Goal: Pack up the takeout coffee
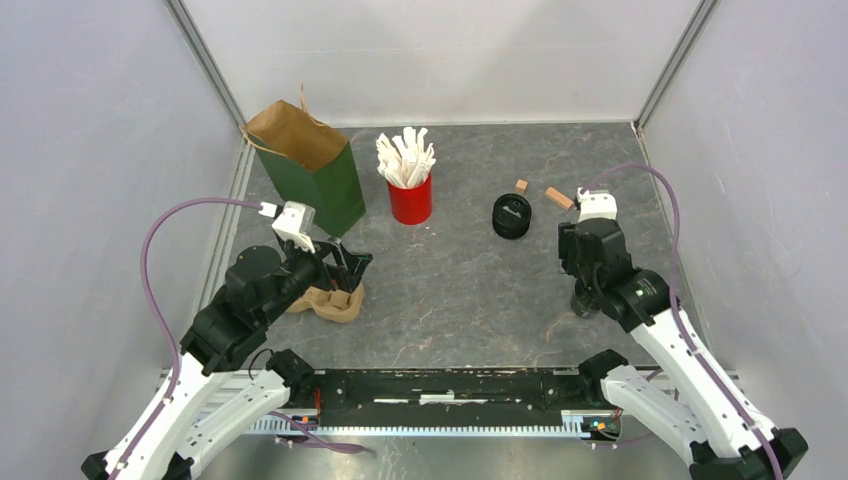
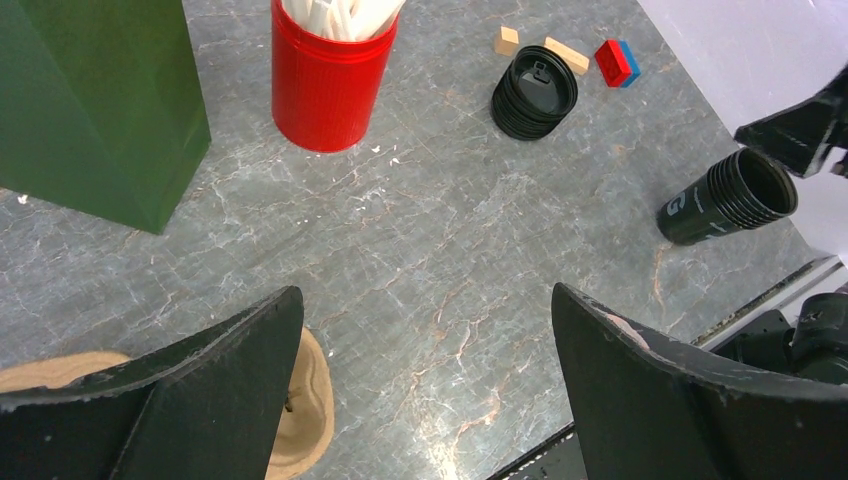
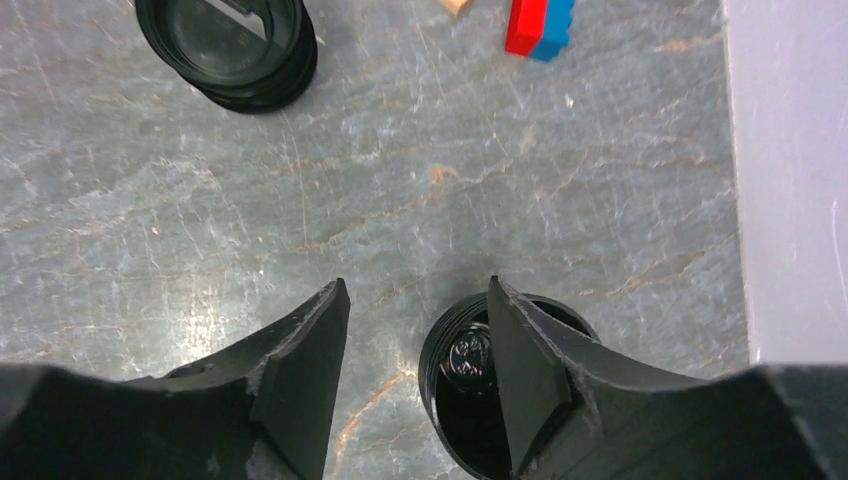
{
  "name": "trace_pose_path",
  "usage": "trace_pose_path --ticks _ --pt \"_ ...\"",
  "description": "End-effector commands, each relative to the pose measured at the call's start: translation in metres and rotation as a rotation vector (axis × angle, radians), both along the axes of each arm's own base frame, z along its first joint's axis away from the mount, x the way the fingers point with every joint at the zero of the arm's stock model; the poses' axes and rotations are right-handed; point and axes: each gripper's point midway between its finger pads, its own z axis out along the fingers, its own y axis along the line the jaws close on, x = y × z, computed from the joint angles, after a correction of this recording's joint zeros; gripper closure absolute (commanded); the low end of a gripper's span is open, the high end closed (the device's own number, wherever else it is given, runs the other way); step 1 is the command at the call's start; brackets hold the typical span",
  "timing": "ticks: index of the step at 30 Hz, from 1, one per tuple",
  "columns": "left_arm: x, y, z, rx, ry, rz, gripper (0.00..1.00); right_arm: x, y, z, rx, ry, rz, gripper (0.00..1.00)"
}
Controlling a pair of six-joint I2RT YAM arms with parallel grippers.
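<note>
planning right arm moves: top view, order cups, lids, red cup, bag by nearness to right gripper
1. cups, at the right gripper, near right
2. lids, back right
3. red cup, back centre
4. bag, back left

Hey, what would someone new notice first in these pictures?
The tall green paper bag stands open at the back left, with a red cup of white sticks beside it. On the right, the right gripper hangs over a stack of black cups, one finger over its mouth.

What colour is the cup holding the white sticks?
The round smooth cup is red, clearest in the left wrist view.
</note>
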Motion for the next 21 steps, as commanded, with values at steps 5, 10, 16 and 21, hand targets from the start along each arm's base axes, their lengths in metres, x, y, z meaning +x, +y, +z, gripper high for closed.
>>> trace_pose_path --ticks 5,10,16,21 --pt "-0.001 -0.006 0.002 -0.007 -0.01 -0.033 0.0 -0.002 -0.014 -0.023 -0.059 0.065 -0.086 0.57" --pt "-0.002 -0.007 0.001 -0.005 -0.005 -0.039 0.0 -0.006 -0.018 -0.03 -0.062 0.082 -0.119 0.6" --pt "-0.002 -0.009 0.0 -0.006 0.001 -0.046 0.0 -0.015 -0.021 -0.038 -0.051 0.113 -0.145 0.59" --pt "-0.003 -0.01 -0.001 -0.013 0.008 -0.055 0.0 -0.017 -0.022 -0.04 -0.047 0.11 -0.145 0.64"
